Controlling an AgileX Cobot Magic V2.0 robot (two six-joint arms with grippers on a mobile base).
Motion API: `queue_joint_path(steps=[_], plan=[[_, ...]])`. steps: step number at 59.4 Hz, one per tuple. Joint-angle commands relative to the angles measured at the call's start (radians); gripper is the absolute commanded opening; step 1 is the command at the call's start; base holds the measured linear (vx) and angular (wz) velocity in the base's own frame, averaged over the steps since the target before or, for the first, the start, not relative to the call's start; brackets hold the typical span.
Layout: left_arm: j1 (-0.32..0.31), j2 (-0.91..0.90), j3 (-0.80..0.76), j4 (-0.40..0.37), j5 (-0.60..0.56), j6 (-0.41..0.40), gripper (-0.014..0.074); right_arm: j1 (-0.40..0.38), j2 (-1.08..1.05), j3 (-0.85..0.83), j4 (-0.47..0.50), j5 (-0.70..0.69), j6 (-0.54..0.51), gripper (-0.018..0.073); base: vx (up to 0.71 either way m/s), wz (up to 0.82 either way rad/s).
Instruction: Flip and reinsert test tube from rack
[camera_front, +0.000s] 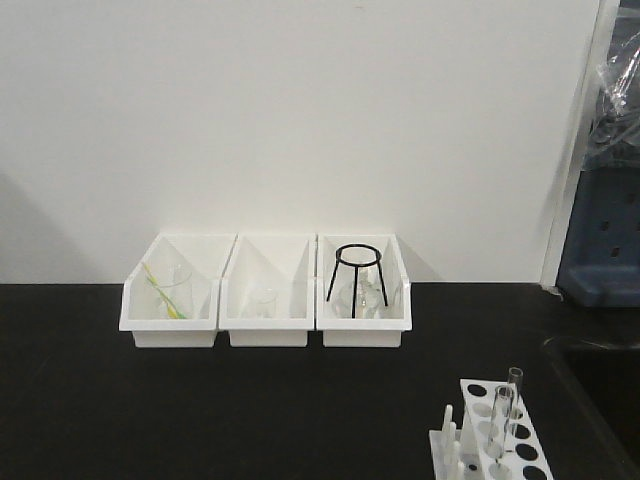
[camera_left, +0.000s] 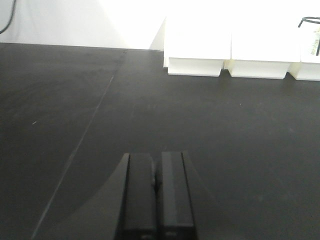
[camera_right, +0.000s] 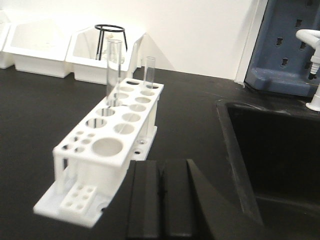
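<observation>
The white rack (camera_front: 497, 432) stands at the table's front right; in the right wrist view the rack (camera_right: 107, 145) is just left of my gripper. Two clear glass test tubes stand upright in it: a taller one (camera_right: 113, 72) in the left row and a shorter one (camera_right: 148, 73) at the far end. Both tubes show in the front view, one (camera_front: 514, 398) behind the other (camera_front: 498, 422). My right gripper (camera_right: 159, 167) is shut and empty, low beside the rack's near end. My left gripper (camera_left: 156, 160) is shut and empty over bare black table.
Three white open-front bins (camera_front: 266, 292) sit at the back against the wall; the left holds a beaker, the right a black wire tripod (camera_front: 357, 268) and glassware. A black sink (camera_right: 272, 150) lies right of the rack, with a blue-grey panel (camera_right: 290, 45) behind it.
</observation>
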Motion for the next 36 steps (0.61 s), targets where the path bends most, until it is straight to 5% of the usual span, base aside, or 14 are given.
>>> queue_joint_path(steps=[1,36], plan=[[-0.003,-0.011,0.002,-0.005,-0.085,0.0,-0.0006,-0.005,-0.01,0.0,-0.003,-0.08,-0.009,-0.0008,0.27,-0.1],[-0.003,-0.011,0.002,-0.005,-0.085,0.0,-0.0006,-0.005,-0.01,0.0,-0.007,-0.089,-0.019,-0.0008,0.11,-0.03]])
